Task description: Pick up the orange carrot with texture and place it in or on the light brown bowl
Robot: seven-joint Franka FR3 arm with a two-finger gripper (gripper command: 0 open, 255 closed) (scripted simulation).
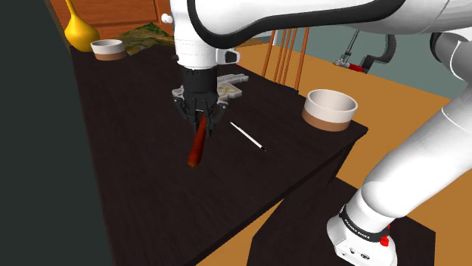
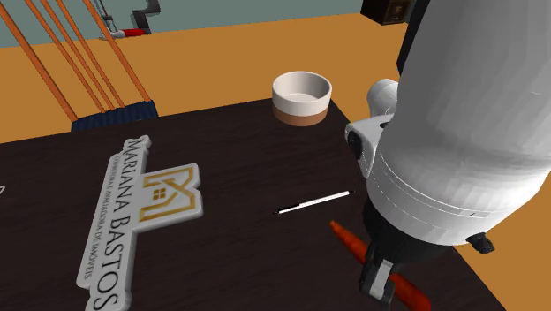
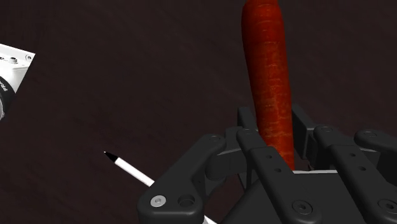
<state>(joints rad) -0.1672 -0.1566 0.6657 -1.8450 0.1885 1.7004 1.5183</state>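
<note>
Black jaws, apparently tight on a long red-orange carrot (image 3: 267,76), skin finely ridged, over a dark tabletop (image 3: 127,63).

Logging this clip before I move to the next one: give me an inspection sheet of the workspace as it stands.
Surface: dark table, wood-grained.
Job's things: reddish-orange carrot, tilted, its upper end between the fingers; corner bowl and far bowl, both cream with brown bases. I cannot tell which one is the target.
Clutter: white pen lying beside the carrot, apart from it; lettered plaque; yellow vase.
Grippers: gripper shut on the carrot.
Cables: nothing seen.
Surroundings: orange floor.
</note>
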